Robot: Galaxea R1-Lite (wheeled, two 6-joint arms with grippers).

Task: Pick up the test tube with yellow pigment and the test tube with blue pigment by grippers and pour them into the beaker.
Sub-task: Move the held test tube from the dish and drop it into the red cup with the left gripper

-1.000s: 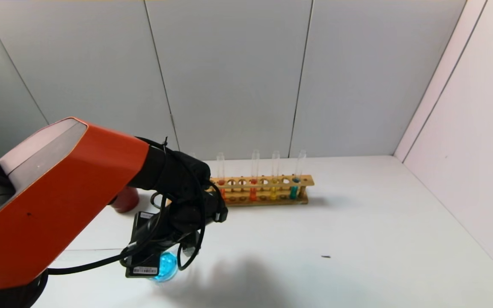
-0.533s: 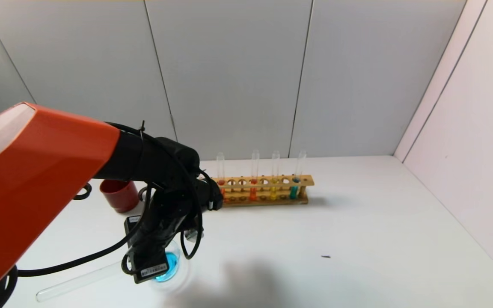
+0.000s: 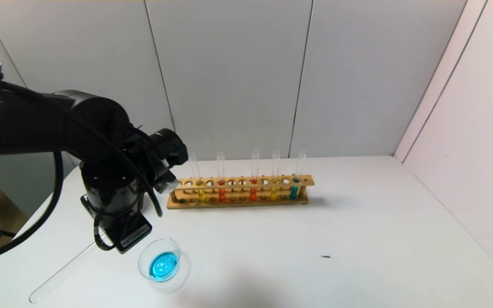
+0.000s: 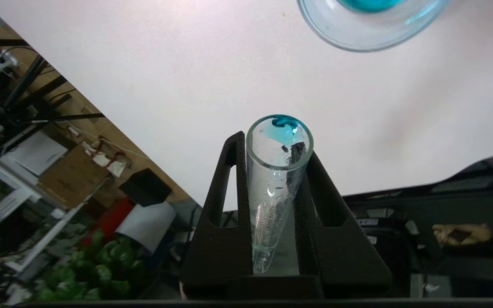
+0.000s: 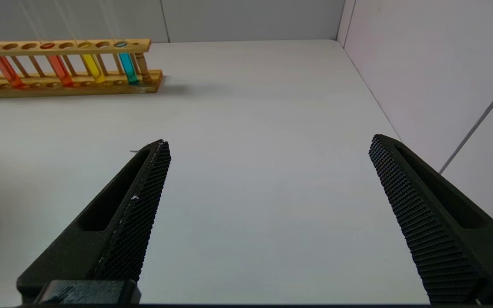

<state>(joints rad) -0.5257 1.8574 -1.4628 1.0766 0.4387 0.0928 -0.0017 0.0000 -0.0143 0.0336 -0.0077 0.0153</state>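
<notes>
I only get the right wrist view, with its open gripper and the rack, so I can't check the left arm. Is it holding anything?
Observer: Yes. The left gripper is shut on the test tube with blue pigment, which is nearly empty, with a little blue at one end.
Operator: Anything in the beaker?
Observer: The beaker holds a pool of blue liquid.
Operator: Where is that gripper relative to it?
Observer: Above the table, just left of the beaker, with the tube slanting away from it.
</notes>
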